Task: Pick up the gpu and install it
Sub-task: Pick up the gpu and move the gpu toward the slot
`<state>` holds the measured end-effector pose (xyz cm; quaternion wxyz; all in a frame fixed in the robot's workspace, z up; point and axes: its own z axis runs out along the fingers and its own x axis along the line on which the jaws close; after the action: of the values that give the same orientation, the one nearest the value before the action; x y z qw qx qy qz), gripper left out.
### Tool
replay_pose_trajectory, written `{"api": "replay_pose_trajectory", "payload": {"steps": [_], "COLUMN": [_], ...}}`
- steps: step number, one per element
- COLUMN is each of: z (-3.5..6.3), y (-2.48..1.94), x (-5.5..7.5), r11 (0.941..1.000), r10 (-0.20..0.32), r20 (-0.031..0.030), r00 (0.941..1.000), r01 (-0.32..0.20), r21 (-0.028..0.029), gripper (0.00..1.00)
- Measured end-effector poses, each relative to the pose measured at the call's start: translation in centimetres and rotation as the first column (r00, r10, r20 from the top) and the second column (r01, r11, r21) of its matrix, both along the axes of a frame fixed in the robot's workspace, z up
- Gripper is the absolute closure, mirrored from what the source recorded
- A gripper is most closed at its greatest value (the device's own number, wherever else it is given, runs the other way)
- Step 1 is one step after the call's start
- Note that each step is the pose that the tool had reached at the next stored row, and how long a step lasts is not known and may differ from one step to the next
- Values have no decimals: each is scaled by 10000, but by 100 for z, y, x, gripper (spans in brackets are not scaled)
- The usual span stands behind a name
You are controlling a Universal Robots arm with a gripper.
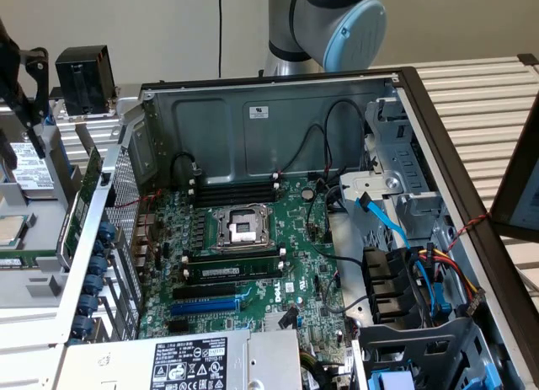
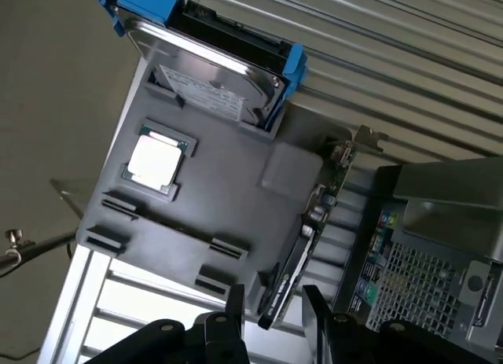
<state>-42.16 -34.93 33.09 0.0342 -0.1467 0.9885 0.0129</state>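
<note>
In the exterior view, the big computer case (image 1: pixel 278 112) lies open with the large green board (image 1: pixel 295 230) inside it. The robot arm (image 1: pixel 324 19) rises at the far side, behind the case. On the exterior view's left, just beside the case's holey back wall, the gpu (image 1: pixel 82 200) stands on its thin edge in a grey tray (image 1: pixel 34 280). It is not in the case yet, so the pick-up is not done.

In the wrist view, the camera looks down on the grey tray (image 2: pixel 236 191). A square chip (image 2: pixel 157 159) and a hard drive in a blue holder (image 2: pixel 212 73) sit on it, well apart from the card. The gpu (image 2: pixel 295 262) stands along the tray's edge next to the case (image 2: pixel 424 254), with its silver end plate (image 2: pixel 365 136) at the end away from the pincer. The gripper (image 2: pixel 273 293) is spread wide. Its two black fingers (image 2: pixel 236 309) sit one on each side of the card's black fan end, and nothing is pinched. I cannot tell how high above the card they are.

To do this step well, I think the fingers should stay straight across the card, one on each flat face, with the card in the middle of the gap. A crooked grab could tip the thin card over in its tray
</note>
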Motion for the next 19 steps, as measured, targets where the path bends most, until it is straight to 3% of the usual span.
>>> {"api": "replay_pose_trajectory", "payload": {"steps": [7, 10, 14, 19], "z": [-3, -14, -52, -101], "y": [-1, -1, -13, -14], "x": [6, 6, 5, 6], "r11": [9974, 9957, 9931, 9812], "r10": [-720, -921, -1172, -1931], "r20": [72, 117, 194, 219], "r00": [9974, 9957, 9929, 9809], "r01": [720, 921, 1173, 1932], "r21": [12, -26, -19, -15], "gripper": [58, 58, 58, 58]}}
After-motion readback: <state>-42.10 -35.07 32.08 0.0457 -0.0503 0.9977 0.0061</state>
